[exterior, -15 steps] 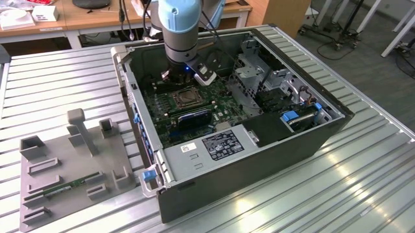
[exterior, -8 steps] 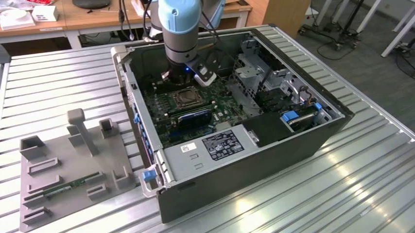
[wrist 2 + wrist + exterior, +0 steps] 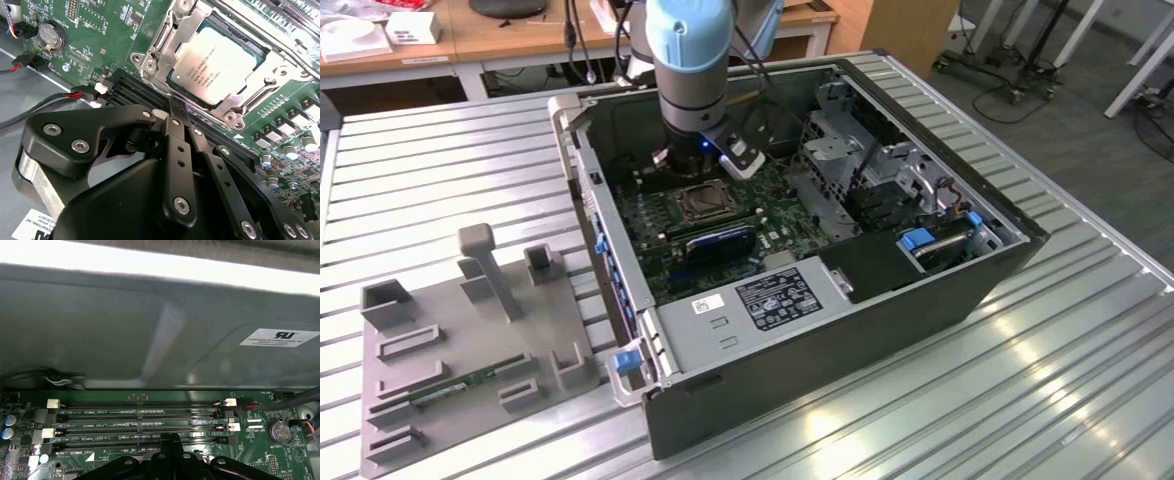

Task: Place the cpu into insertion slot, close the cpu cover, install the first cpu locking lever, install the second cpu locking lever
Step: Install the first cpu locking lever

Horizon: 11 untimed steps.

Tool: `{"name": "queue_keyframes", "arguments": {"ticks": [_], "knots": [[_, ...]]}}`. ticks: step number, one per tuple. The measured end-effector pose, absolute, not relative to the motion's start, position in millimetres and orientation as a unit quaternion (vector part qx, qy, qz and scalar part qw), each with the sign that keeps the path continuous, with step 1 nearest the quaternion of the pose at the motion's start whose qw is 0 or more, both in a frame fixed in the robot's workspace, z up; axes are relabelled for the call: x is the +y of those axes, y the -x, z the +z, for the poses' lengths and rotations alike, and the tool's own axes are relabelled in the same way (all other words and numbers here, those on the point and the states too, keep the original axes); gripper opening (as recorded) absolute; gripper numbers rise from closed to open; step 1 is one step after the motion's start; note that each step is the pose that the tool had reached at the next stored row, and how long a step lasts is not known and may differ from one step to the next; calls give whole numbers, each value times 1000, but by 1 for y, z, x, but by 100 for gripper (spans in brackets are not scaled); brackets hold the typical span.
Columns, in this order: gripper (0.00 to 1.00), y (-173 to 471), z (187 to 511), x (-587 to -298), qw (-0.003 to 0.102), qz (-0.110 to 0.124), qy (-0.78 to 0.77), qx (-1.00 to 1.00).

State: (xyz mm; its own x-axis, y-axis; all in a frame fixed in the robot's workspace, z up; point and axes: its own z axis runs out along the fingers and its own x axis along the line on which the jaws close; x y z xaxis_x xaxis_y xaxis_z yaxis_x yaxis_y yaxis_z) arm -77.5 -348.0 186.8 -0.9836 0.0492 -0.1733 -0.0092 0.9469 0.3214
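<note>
The cpu (image 3: 220,65) lies flat in the insertion slot (image 3: 172,77), its silvery-tan top showing. The cpu cover (image 3: 165,45) lies down over it, framing the chip. A silvery lever rod (image 3: 295,56) runs along one side of the socket. My gripper (image 3: 174,106) is shut with nothing between its black fingers (image 3: 176,150). Its tips stand at the socket's edge, over the black memory slots (image 3: 130,90). In the exterior view the arm (image 3: 694,60) reaches down into the case, and the gripper (image 3: 683,165) hangs just behind the socket (image 3: 700,203). The first wrist view shows the gripper's top (image 3: 170,457).
The open computer case (image 3: 854,330) walls in the motherboard (image 3: 640,215); a drive cage (image 3: 854,170) stands on the exterior view's right. Memory slots (image 3: 140,415) lie by the case wall (image 3: 150,330). A coin battery (image 3: 52,36) and cables (image 3: 75,93) are nearby. A grey fixture tray (image 3: 454,350) sits outside.
</note>
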Motion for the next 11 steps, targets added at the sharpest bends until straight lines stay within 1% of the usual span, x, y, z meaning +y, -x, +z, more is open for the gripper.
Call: {"name": "queue_keyframes", "arguments": {"ticks": [11], "knots": [[11, 78, 185, -348, 90, 162, -10, 983]]}}
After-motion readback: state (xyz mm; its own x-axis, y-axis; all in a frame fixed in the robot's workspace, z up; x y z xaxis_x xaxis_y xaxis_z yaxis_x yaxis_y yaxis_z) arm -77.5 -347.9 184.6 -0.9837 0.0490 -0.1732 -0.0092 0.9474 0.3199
